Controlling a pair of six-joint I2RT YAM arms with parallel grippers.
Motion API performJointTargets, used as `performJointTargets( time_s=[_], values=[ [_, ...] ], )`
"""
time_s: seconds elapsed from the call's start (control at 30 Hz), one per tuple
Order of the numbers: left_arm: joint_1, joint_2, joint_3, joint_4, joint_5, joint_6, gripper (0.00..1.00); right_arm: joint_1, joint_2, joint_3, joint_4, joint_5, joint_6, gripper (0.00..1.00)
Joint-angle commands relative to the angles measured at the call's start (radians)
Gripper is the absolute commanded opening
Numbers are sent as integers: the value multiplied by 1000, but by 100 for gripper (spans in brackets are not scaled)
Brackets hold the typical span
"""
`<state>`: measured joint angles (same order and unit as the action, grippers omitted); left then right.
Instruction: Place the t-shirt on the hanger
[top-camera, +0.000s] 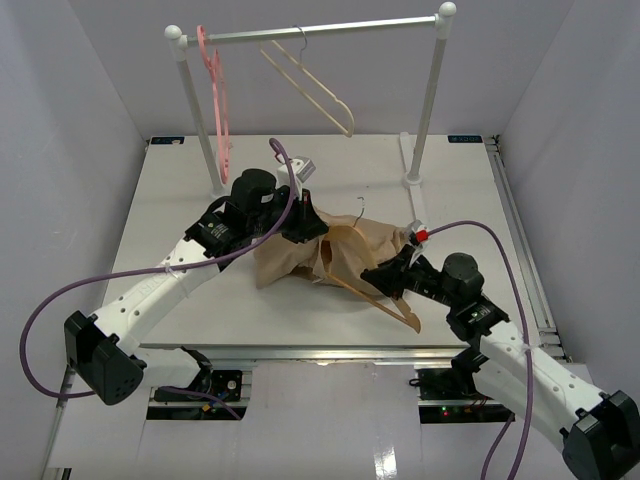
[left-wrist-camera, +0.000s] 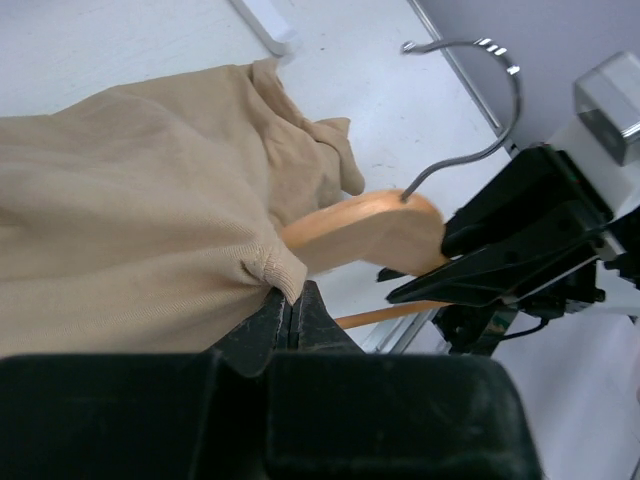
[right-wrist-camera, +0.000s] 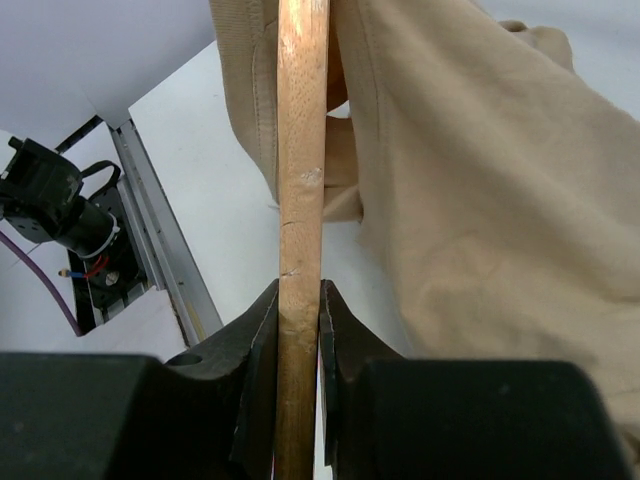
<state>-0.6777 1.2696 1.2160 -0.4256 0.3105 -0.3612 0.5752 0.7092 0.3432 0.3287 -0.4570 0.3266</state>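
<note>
Pinching t-shirt (left-wrist-camera: 130, 230) fabric, left pincer (left-wrist-camera: 292, 318) pressed together; right pincer (right-wrist-camera: 298, 330) clamped on hanger (right-wrist-camera: 300, 150).

left gripper (left-wrist-camera: 292, 315) jaws closed tight, right gripper (right-wrist-camera: 299, 310) jaws narrowly apart, gripping

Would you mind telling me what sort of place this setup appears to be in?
Probably a robotics lab test cell rather than a home: a white tabletop boxed in by plain pale walls, and a small white clothes rail carrying a pink plastic hanger.
</note>
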Motion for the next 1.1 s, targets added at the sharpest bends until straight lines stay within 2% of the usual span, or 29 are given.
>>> performJointTargets(
  time_s=[0.0,0.17,0.3,0.43,0.53,0.67,0.73,0.83,1.07],
  values=[
    [0,-33,50,22,109,-14,0,95,58,-13,283,51,-54,8],
    [0,-45,50,10,117,3,0,147,133,-28,425,61,-78,8],
    [0,-57,76,-36,81,27,8,155,157,-57,545,70,-70,8],
    [0,-50,129,-104,69,51,33,160,133,-116,720,68,-70,8],
    [1,-55,166,-156,49,77,43,160,101,-144,817,76,-66,8],
    [0,-83,230,-258,-8,114,65,160,60,-157,854,69,-52,8],
    [1,-112,245,-281,-62,137,70,160,34,-180,861,86,-66,8],
    [0,-137,264,-297,-159,146,74,160,7,-196,878,110,-88,8],
    [0,-141,366,-385,-258,238,74,160,-59,-205,825,84,-79,8]
  ],
)
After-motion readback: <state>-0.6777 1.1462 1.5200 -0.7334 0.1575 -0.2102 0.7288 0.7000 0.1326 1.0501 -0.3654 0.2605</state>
